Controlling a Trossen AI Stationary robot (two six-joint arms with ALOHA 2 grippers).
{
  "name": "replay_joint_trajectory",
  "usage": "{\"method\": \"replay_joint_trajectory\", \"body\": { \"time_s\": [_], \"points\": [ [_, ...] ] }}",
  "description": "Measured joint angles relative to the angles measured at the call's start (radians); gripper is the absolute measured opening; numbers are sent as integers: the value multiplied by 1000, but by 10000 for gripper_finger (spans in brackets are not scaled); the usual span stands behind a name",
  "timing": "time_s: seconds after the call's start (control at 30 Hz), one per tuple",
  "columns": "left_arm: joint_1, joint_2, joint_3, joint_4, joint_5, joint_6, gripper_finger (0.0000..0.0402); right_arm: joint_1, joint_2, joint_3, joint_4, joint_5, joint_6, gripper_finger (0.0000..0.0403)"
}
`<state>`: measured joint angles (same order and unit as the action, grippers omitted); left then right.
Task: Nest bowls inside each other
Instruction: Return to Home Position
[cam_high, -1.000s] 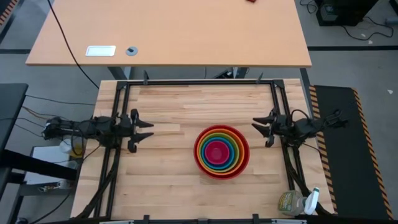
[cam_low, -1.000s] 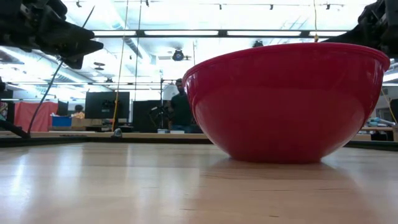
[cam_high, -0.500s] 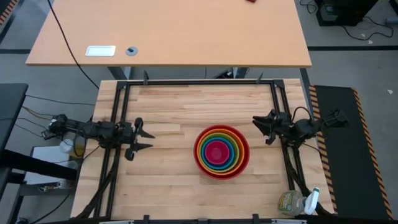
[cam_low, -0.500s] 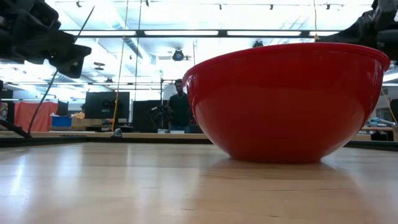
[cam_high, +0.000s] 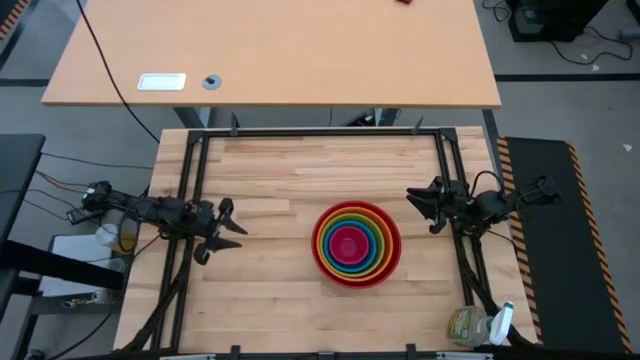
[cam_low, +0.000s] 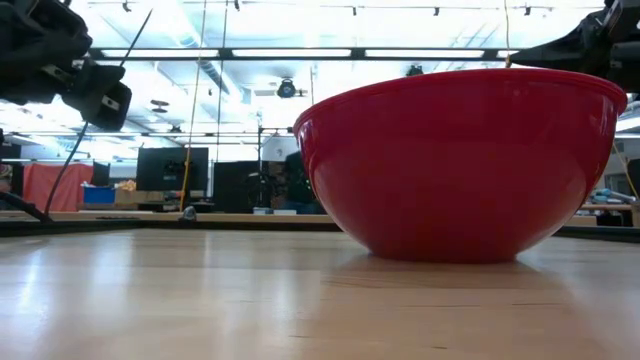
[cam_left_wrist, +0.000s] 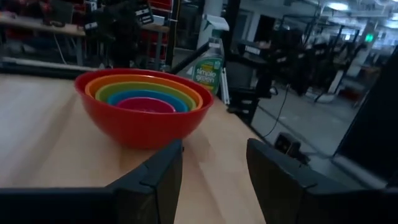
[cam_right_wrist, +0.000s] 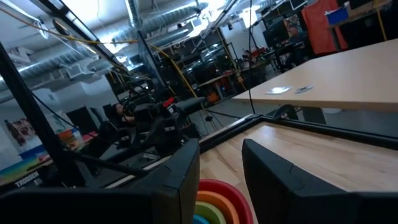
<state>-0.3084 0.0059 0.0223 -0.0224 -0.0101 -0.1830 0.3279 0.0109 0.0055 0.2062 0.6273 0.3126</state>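
A stack of nested bowls (cam_high: 356, 244) stands on its base right of the table's middle: a red one outermost, then orange, green, blue and pink inside. It also shows in the low view (cam_low: 460, 160) and the left wrist view (cam_left_wrist: 144, 106), and its rim shows in the right wrist view (cam_right_wrist: 217, 202). My left gripper (cam_high: 228, 226) hovers at the left edge, open, pointing toward the bowls, with nothing between its fingers (cam_left_wrist: 214, 177). My right gripper (cam_high: 420, 208) hovers at the right edge, open and empty (cam_right_wrist: 221, 174), just beyond the stack.
A black frame rail (cam_high: 320, 131) runs along the table's far side and down both sides. A green spray bottle (cam_high: 478, 325) stands at the near right corner. A tan table (cam_high: 270, 50) stands behind. Bare wood lies left of the bowls.
My left gripper has swung toward the table's near edge and sunk a little, turning to point more at the bowls. The bowls have stayed in place.
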Motion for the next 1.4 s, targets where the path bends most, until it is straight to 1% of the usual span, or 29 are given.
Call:
{"method": "replay_joint_trajectory", "body": {
  "time_s": [0.1,0.17,1.4],
  "points": [
    [0,0,0,4,0,-75,180,0,0,0,0,0,-1,131],
    [0,0,0,5,0,-95,180,0,0,0,0,0,-1,130],
    [0,0,0,8,-2,-94,181,0,0,0,0,0,-1,132]
  ]
}}
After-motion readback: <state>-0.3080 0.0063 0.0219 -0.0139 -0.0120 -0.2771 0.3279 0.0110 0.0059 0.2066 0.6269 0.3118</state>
